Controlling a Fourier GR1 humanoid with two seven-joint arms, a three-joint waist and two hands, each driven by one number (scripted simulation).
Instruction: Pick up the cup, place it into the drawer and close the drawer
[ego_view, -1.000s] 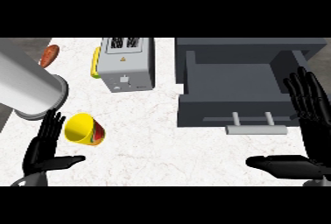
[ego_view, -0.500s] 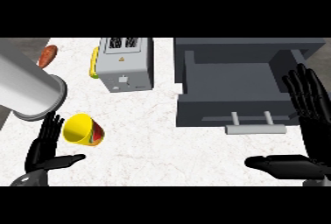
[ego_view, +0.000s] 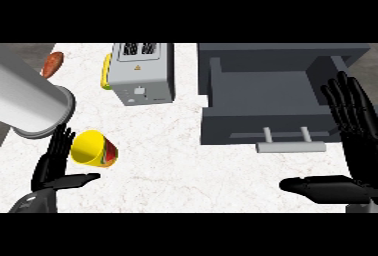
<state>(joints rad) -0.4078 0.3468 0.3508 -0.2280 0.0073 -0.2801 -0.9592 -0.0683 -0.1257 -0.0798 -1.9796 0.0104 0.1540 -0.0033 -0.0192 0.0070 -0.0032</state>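
The cup (ego_view: 93, 148), yellow with a red patch on its side, stands upright on the white counter at the lower left, its mouth facing up. My left hand (ego_view: 52, 166) stands just left of it, fingers straight and thumb out, apart from the cup. The grey drawer (ego_view: 269, 100) is pulled open at the upper right, its inside bare, with a pale handle (ego_view: 290, 145) on its front. Beside the drawer's right edge my right hand (ego_view: 356, 130) is held up, fingers straight, thumb pointing left below the handle.
A silver toaster (ego_view: 142, 73) stands at the top centre with a yellow thing (ego_view: 106, 74) behind its left side. A large grey cylinder (ego_view: 29, 102) lies at the left edge above my left hand. A reddish-brown item (ego_view: 53, 64) sits at the top left.
My right hand has drifted slightly left and up. The left hand has moved slightly right, toward the cup, which stays where it was.
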